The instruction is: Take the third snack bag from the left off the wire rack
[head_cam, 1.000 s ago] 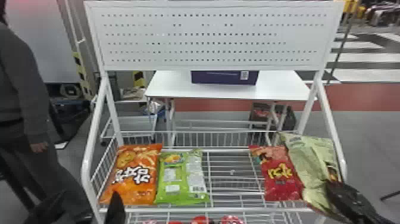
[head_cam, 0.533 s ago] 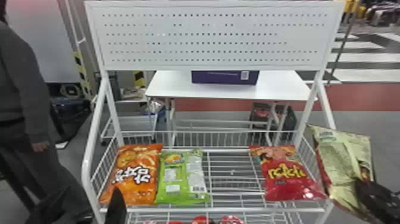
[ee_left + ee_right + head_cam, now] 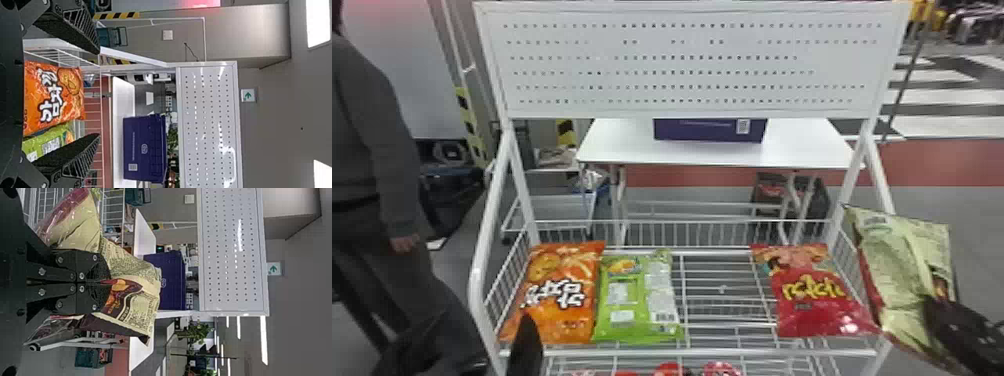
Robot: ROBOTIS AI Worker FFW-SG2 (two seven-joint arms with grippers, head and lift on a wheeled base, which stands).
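The wire rack [image 3: 497,210] holds an orange bag [image 3: 557,292] at its left, a green bag [image 3: 637,295] beside it, then a bare gap, then a red bag [image 3: 809,295]. A pale green snack bag [image 3: 902,270] hangs tilted just outside the rack's right post, with my right gripper [image 3: 939,312] shut on its lower end. The right wrist view shows that gripper [image 3: 92,284] clamped on the bag [image 3: 131,288]. My left gripper [image 3: 524,345] waits low at the rack's front left. Its fingers [image 3: 74,150] stand open before the orange bag [image 3: 53,98] and green bag [image 3: 47,143].
A perforated white panel [image 3: 692,60] tops the rack. Behind the rack stands a white table [image 3: 797,150] with a dark blue box [image 3: 709,129]. A person [image 3: 367,165] stands close at the left. Red items [image 3: 682,370] lie on the shelf below.
My right gripper has carried the pale green bag rightward, from the shelf's right end to outside the rack's right post. The red bag now lies uncovered. The left arm has stayed put.
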